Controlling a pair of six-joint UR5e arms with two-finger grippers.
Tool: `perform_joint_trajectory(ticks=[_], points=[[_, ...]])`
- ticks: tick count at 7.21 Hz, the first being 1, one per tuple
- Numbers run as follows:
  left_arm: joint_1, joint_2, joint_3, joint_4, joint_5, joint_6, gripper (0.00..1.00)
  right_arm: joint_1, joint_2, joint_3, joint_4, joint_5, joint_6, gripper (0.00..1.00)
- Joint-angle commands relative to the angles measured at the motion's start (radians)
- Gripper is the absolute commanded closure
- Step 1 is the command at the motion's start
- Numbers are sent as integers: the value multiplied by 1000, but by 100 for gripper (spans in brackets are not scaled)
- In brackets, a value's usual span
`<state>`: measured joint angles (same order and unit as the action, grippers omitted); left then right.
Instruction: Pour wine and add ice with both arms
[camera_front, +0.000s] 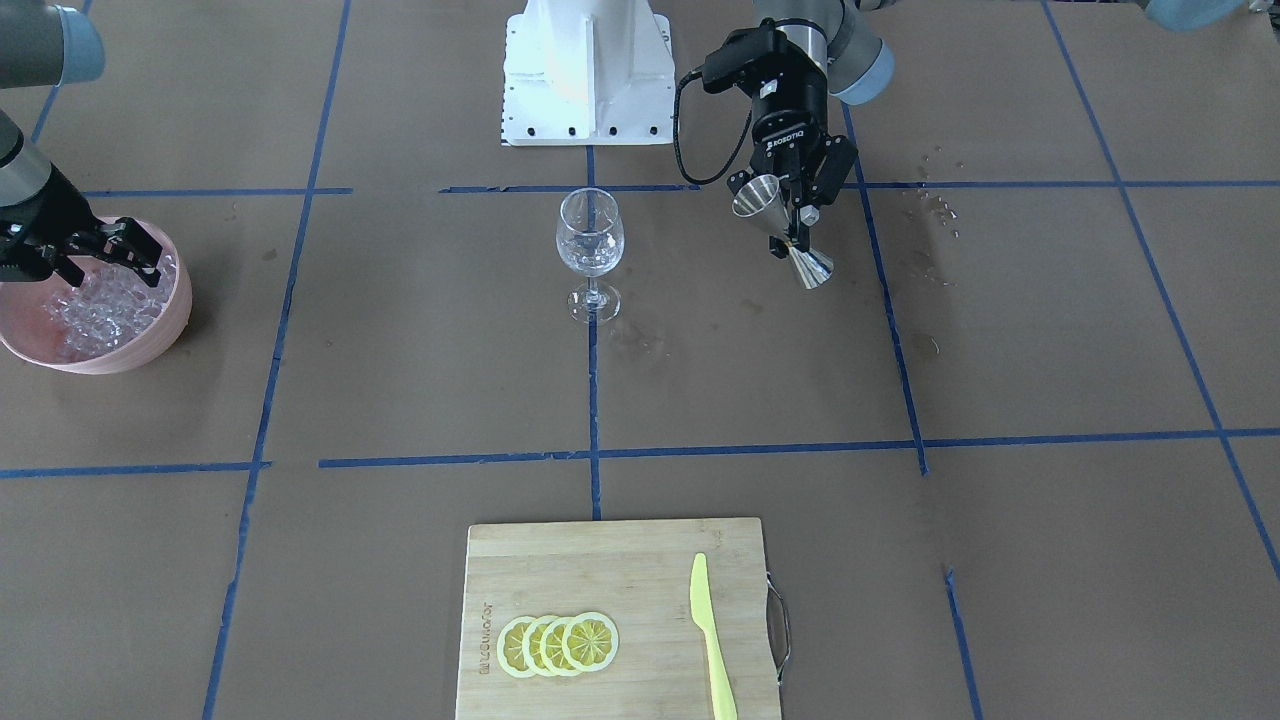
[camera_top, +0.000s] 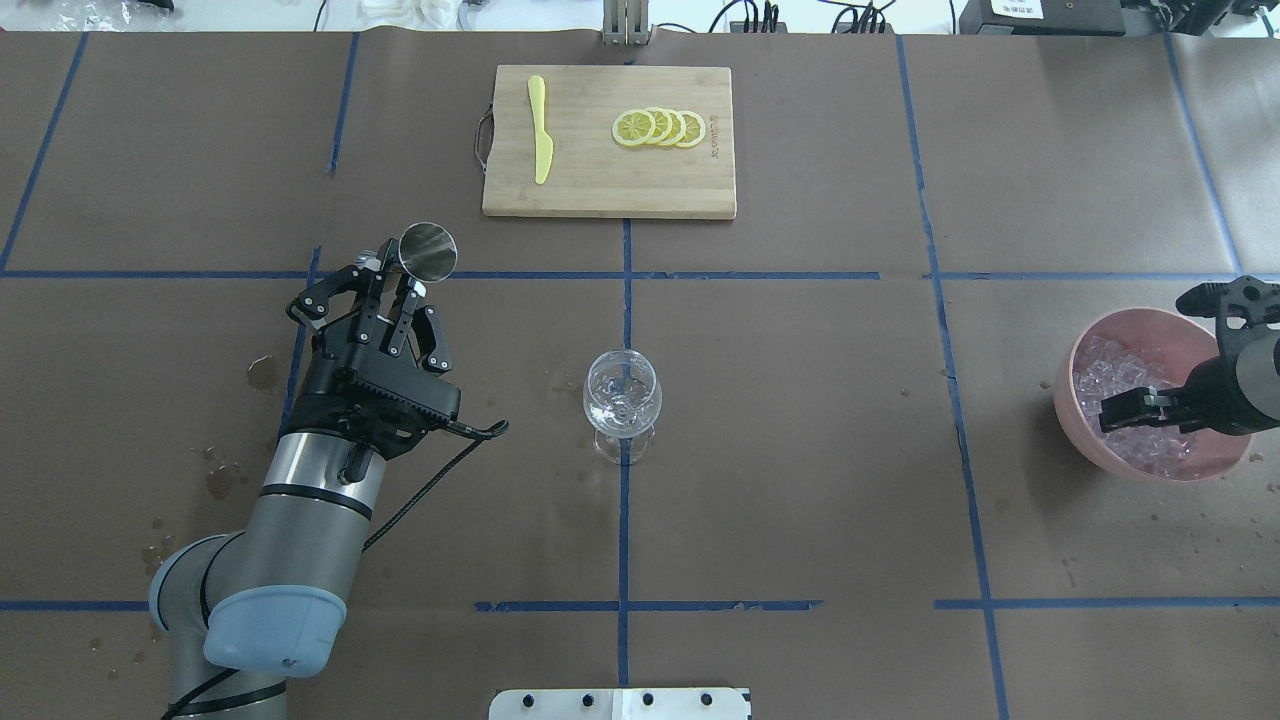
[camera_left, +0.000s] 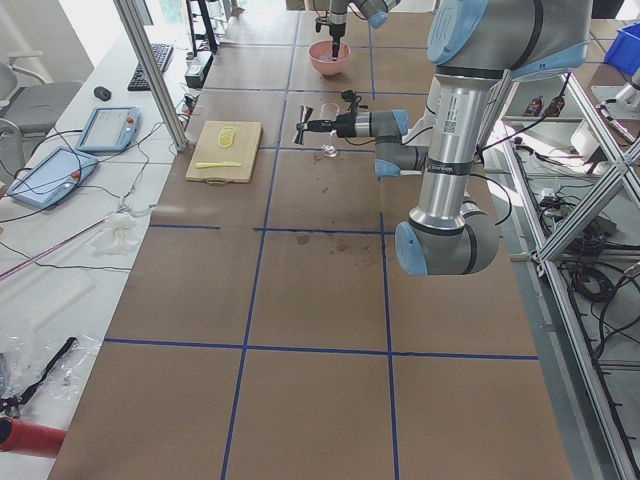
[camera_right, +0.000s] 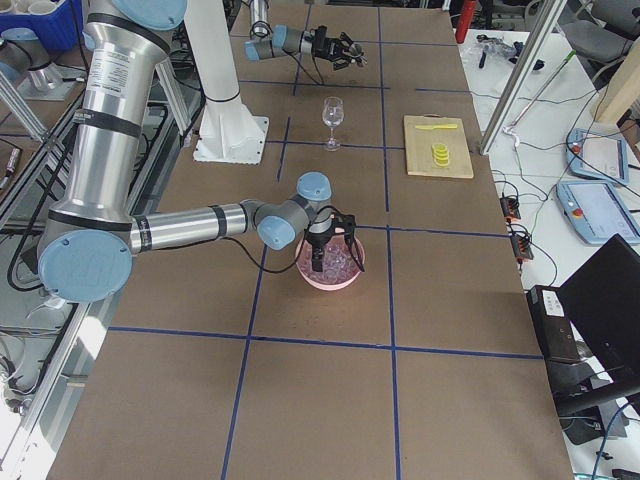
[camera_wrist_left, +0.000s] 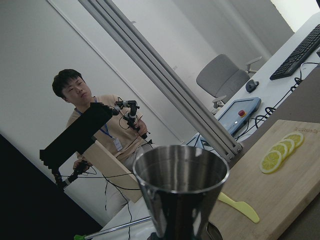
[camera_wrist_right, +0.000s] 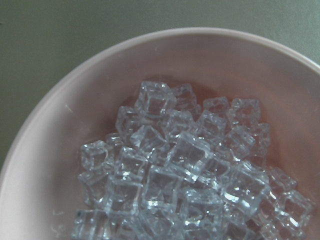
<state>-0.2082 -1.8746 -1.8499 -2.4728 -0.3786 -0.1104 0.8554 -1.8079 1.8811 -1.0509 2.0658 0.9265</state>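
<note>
Gripping a steel jigger (camera_front: 782, 228) at its narrow waist, the left tool (camera_front: 797, 222) hangs above the desk (camera_front: 1050, 330) on the robot's left of the glass (camera_front: 590, 243) and well apart from it. Its fingers are closed on the jigger, which sits tilted rather than upright. The glass stands upright on a blue tape line.

Well off on the robot's right of the glass sits a pink bowl (camera_front: 172, 322). The ice (camera_wrist_right: 185, 165) lies heaped inside it – clear cubes piled against one another. The right tool (camera_front: 100, 258) is lowered into the bowl's mouth just over the heap, its fingers spread apart with nothing between them.

Beyond the glass, on the side away from the robot, lies a board (camera_front: 620, 560) carrying four overlapping lemon slices (camera_front: 558, 643) and a yellow knife (camera_front: 710, 635) – the knife apart from the slices.
</note>
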Motion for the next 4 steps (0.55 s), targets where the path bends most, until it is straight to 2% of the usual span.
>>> perform_joint_trajectory(ticks=[1, 4], points=[[-11, 0, 0, 0, -14, 0, 100, -4, 1, -11, -1, 2, -3, 8], [-25, 0, 0, 0, -38, 0, 100, -12, 1, -11, -3, 22, -2, 10]])
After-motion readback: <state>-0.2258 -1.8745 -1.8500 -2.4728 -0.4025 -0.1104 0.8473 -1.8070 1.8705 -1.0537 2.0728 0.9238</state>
